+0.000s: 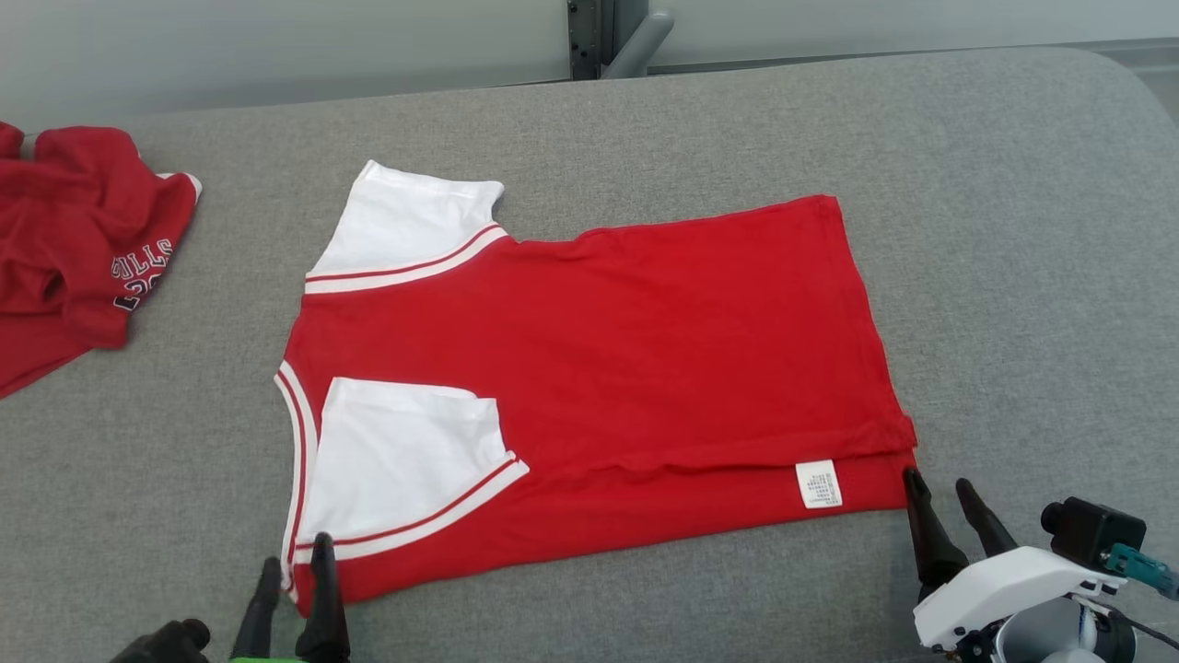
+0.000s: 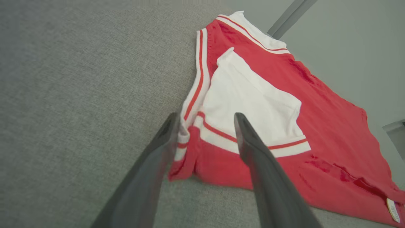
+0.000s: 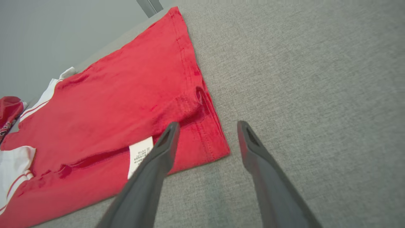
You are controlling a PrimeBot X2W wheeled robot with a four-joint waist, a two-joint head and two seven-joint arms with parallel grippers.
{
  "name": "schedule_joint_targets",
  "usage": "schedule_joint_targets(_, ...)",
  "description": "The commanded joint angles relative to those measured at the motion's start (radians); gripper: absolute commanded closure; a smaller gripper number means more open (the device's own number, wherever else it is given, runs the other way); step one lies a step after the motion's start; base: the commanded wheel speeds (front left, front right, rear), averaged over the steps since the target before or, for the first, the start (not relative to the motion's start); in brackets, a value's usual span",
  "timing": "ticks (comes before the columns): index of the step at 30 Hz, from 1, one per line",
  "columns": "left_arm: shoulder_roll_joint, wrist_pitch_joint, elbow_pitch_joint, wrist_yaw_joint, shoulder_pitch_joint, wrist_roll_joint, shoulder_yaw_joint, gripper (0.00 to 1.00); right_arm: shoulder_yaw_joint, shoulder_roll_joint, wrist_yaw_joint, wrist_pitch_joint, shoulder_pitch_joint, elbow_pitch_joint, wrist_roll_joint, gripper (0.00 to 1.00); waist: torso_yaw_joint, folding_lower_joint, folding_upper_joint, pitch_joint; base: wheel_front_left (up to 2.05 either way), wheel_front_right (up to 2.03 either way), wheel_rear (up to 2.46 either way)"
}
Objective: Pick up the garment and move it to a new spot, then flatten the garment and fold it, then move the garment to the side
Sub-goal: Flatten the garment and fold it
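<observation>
Red-and-white T-shirt (image 1: 645, 350) half folded on grey fabric tabletop (image 1: 1013, 276), left pincer (image 1: 297, 551) spread wide, empty, at its collar corner, right pincer (image 1: 938, 481) spread wide, empty, beside its hem corner

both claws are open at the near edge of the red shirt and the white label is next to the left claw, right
Not quite. The white label lies next to the right claw, not the left claw, as the head view shows. The rest holds: both claws are open at the near edge of the red shirt.
</observation>
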Motion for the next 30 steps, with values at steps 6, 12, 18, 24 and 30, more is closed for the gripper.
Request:
schedule_joint_targets(6, 0.059, -0.03, -0.026, 0.007, -0.076, 0.047, 0.027, 0.0, -0.042, -0.003, 0.0, -0.019, 0.013, -0.032, -0.058, 0.0, -0.021, 0.0, 0.0025, 0.009, 0.0, 0.0, 0.0)
schedule_joint_targets(12, 0.121, -0.007, -0.005, -0.013, -0.251, 0.121, -0.011, 0.0, -0.067, -0.003, 0.0, -0.058, -0.037, -0.063, -0.122, 0.0, -0.045, 0.0, 0.0025, 0.043, 0.0, 0.0, 0.0)
schedule_joint_targets(18, 0.206, 0.109, 0.092, -0.069, -0.493, 0.17, -0.066, 0.0, -0.032, -0.003, 0.0, -0.07, -0.096, -0.087, -0.167, 0.0, -0.087, 0.0, 0.0025, 0.113, 0.0, 0.0, 0.0)
schedule_joint_targets(24, 0.275, 0.223, 0.218, -0.089, -0.691, 0.204, -0.095, 0.0, 0.017, -0.003, 0.0, -0.081, -0.157, -0.112, -0.182, 0.0, -0.135, 0.0, 0.0025, 0.18, 0.0, 0.0, 0.0)
schedule_joint_targets(30, 0.317, 0.301, 0.385, -0.079, -0.894, 0.226, -0.103, 0.0, 0.084, -0.002, 0.0, -0.102, -0.233, -0.151, -0.18, 0.0, -0.197, 0.0, 0.0025, 0.277, 0.0, 0.0, 0.0)
